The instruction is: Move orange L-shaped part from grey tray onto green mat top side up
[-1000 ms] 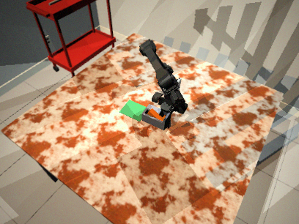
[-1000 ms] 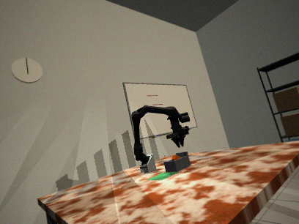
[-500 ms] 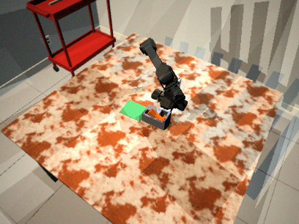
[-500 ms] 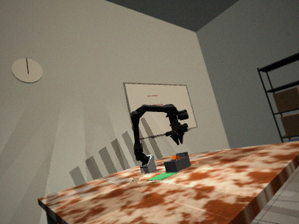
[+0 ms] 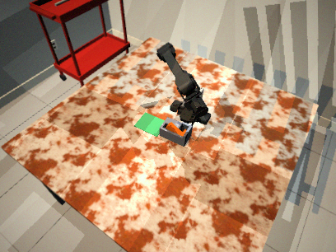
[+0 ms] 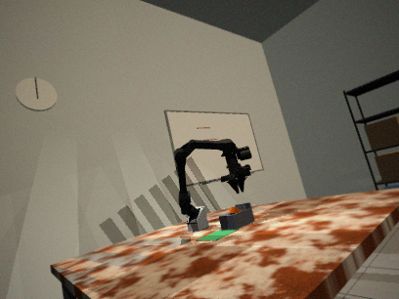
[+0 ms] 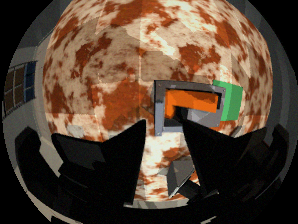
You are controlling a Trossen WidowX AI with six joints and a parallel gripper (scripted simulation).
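The orange L-shaped part (image 5: 176, 128) (image 6: 235, 210) (image 7: 193, 103) lies tilted in the grey tray (image 5: 175, 138) (image 6: 238, 221) (image 7: 161, 98). One end of it pokes up above the tray's rim on the mat side. The green mat (image 5: 149, 123) (image 6: 213, 236) (image 7: 232, 99) lies flat against the tray. My gripper (image 6: 241, 190) (image 7: 164, 123) hangs well above the tray's far end, apart from the part. Its fingers stand partly open with nothing between them. In the top view the wrist hides the fingertips.
The arm's base (image 6: 198, 220) stands just behind the mat. A red cart (image 5: 80, 37) stands off the table at the far left. A dark shelf rack with boxes (image 6: 378, 132) stands at the right wall. The table's edges lie far from the tray.
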